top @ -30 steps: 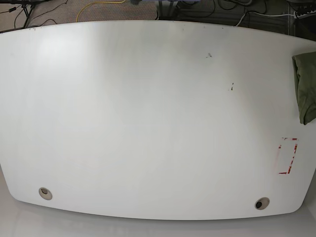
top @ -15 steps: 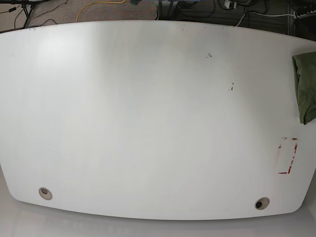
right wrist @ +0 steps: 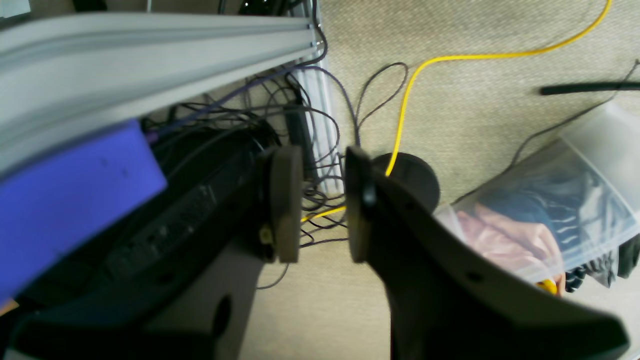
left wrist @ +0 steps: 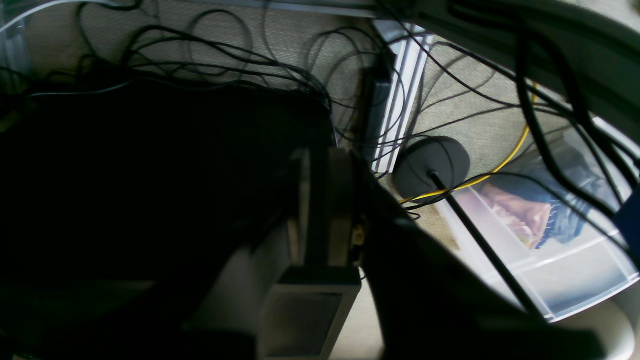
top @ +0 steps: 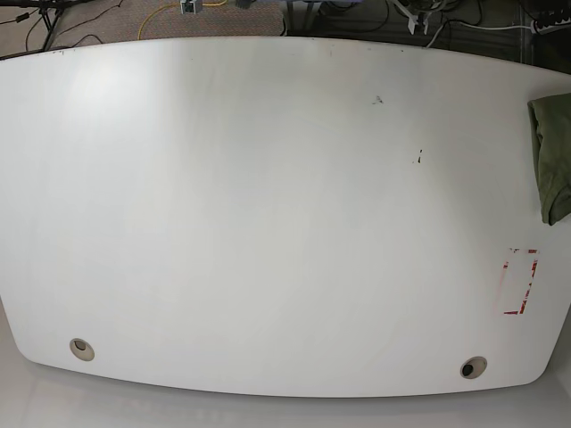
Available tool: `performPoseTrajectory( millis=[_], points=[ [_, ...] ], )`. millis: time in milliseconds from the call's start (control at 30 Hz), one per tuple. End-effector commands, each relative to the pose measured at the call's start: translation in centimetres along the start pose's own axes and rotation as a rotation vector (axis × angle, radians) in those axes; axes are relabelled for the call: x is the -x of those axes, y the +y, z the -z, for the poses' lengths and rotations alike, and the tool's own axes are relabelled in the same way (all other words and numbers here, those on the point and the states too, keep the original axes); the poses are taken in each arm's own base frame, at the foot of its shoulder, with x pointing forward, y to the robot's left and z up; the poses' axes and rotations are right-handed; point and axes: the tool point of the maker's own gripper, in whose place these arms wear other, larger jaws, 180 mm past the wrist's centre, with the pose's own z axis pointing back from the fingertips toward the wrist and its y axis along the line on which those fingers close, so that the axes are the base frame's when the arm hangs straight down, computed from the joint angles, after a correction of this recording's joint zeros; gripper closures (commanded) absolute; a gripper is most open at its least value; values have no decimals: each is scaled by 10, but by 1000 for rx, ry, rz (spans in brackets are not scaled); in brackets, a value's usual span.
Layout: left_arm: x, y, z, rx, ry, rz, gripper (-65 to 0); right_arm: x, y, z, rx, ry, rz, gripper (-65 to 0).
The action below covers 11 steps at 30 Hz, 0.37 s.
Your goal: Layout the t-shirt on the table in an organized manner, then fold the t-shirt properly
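Base view shows neither arm over the table (top: pixel 268 223), left gripper (left wrist: pixel 322 200) pinched nearly closed and empty, right gripper (right wrist: pixel 320 200) narrowly parted and empty, while the t-shirt (top: pixel 553 156) lies bunched at the far-right edge, nearer the left arm.

table (top: pixel 268 223): glossy smooth white | t-shirt (top: pixel 555 160): soft matt olive cloth | floor (right wrist: pixel 475 100): rough carpet

big glossy white tabletop with rounded corners (top: pixel 268 205) fills base view. olive-green cotton t-shirt (top: pixel 553 156) bunched at far right edge, partly cut off by frame. red-and-white tape rectangle (top: pixel 520 282) just below it. two round grommet holes near front edge, few small dark marks right of centre.
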Motion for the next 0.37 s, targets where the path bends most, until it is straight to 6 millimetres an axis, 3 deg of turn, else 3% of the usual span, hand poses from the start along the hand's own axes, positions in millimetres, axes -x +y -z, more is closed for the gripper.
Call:
performPoseTrajectory(
  millis=[0, 333],
  points=[
    [1, 4, 0, -8, 4, -2, -85, 4, -3, -2, 1, 4, 0, -140],
    [-1, 3, 0, -9, -3, -3, -104, 8, 3, 0, -17, 36, -85, -140]
  ],
)
